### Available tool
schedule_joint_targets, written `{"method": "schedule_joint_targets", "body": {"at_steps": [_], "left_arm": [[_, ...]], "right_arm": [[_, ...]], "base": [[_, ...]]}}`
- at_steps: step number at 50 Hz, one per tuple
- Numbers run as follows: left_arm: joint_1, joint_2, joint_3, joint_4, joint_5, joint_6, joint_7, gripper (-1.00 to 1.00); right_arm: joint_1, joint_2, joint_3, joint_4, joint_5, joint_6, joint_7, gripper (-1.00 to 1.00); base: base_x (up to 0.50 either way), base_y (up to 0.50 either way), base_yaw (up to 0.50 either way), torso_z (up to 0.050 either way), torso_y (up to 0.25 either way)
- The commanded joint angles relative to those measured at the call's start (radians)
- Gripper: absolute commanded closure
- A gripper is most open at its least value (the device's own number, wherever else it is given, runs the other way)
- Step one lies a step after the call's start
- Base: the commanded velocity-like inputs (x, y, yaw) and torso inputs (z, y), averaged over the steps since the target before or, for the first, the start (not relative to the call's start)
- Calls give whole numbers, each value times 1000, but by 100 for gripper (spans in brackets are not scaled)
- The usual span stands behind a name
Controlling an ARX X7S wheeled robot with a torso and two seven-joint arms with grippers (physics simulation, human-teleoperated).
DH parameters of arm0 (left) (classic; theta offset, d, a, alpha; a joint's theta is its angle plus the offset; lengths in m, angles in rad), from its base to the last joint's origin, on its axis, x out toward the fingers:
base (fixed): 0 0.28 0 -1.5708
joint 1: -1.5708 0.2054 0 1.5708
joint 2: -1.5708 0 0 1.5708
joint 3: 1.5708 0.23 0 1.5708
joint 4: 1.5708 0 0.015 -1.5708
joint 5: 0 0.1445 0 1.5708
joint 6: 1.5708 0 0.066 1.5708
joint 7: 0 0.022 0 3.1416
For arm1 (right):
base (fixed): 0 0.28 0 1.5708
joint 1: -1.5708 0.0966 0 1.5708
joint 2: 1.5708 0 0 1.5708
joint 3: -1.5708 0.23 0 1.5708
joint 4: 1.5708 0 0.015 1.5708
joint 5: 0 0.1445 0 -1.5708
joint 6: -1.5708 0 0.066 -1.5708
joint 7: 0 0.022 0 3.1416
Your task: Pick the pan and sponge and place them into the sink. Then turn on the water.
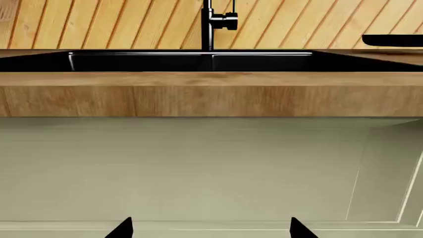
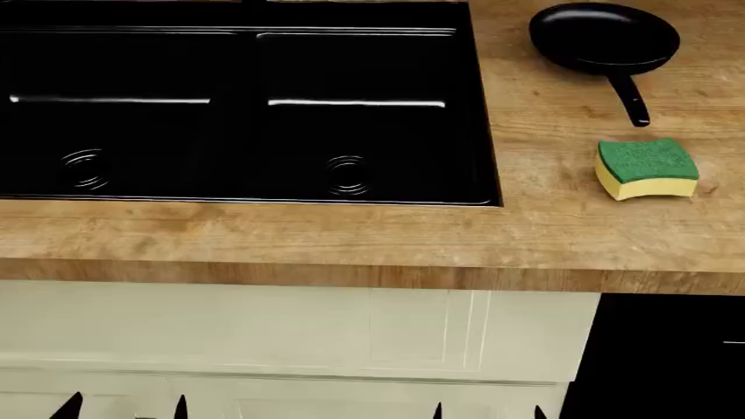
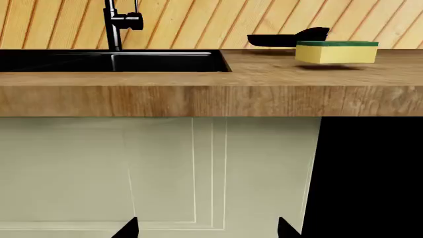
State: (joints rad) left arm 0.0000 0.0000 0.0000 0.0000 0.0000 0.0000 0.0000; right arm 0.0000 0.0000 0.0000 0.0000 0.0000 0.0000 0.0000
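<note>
The black pan (image 2: 603, 37) lies on the wooden counter to the right of the sink, its handle pointing toward the front edge; it also shows in the right wrist view (image 3: 286, 38) and the left wrist view (image 1: 393, 40). The yellow sponge with green top (image 2: 646, 169) sits in front of the pan, also in the right wrist view (image 3: 336, 51). The black double sink (image 2: 472, 131) is empty. No water runs from the faucet (image 1: 210, 25). My left gripper (image 2: 124, 408) and right gripper (image 2: 487, 412) are open and empty, low before the cabinet, below the counter edge.
The wooden counter (image 2: 349, 244) overhangs cream cabinet doors (image 2: 291, 332). A black appliance front (image 2: 664, 358) stands right of the cabinet, below the sponge. A slatted wooden wall (image 3: 198, 20) backs the counter behind the faucet (image 3: 116, 22).
</note>
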Motion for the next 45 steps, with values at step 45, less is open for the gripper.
{"method": "schedule_joint_targets", "body": {"at_steps": [45], "left_arm": [[-8, -93, 106, -9, -83, -14, -110, -100]], "right_arm": [[4, 89, -104, 5, 72, -19, 130, -100]], "base": [[0, -109, 0, 0, 0]]}}
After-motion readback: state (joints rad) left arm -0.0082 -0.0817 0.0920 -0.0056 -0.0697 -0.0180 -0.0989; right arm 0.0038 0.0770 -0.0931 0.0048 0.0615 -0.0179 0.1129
